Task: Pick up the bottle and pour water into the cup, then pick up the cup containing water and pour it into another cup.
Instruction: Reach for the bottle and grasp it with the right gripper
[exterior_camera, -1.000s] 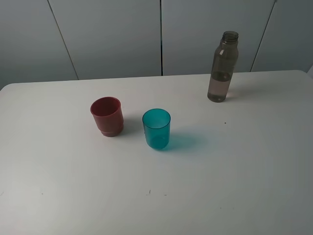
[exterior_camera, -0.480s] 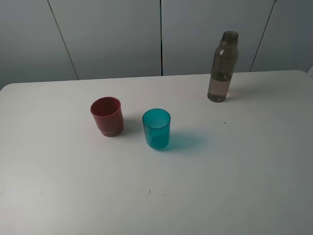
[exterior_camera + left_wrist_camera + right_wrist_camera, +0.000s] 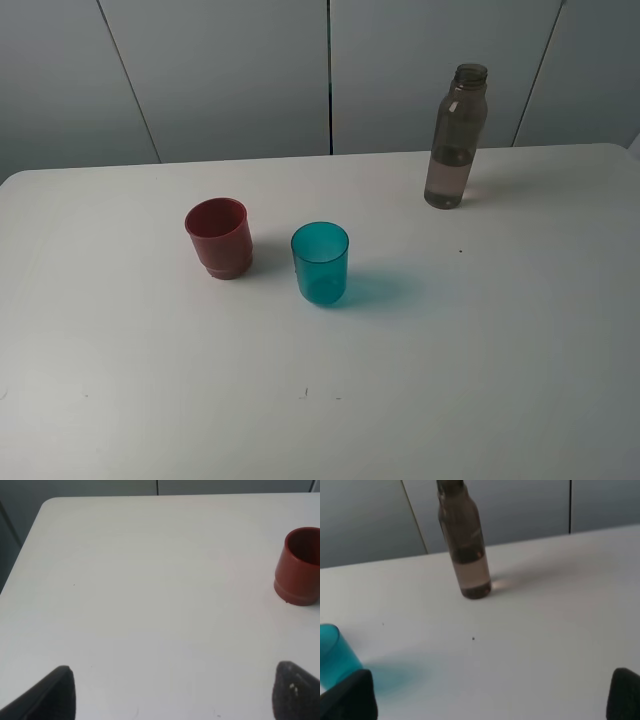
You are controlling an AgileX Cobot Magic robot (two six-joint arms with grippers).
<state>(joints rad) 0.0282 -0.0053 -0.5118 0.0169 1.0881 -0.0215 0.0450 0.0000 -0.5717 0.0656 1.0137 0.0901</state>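
The tall smoky grey-brown bottle (image 3: pixel 457 137) stands upright at the back right of the white table, partly filled; it also shows in the right wrist view (image 3: pixel 465 540). The teal translucent cup (image 3: pixel 320 263) stands near the middle, and shows at the edge of the right wrist view (image 3: pixel 335 652). The dull red cup (image 3: pixel 219 237) stands just left of it, and shows in the left wrist view (image 3: pixel 299 566). No arm appears in the high view. My left gripper (image 3: pixel 172 692) and right gripper (image 3: pixel 490 697) are open and empty, well short of the objects.
The white table (image 3: pixel 480 380) has rounded back corners and a grey panelled wall (image 3: pixel 230 70) behind it. A few small dark specks lie on the tabletop.
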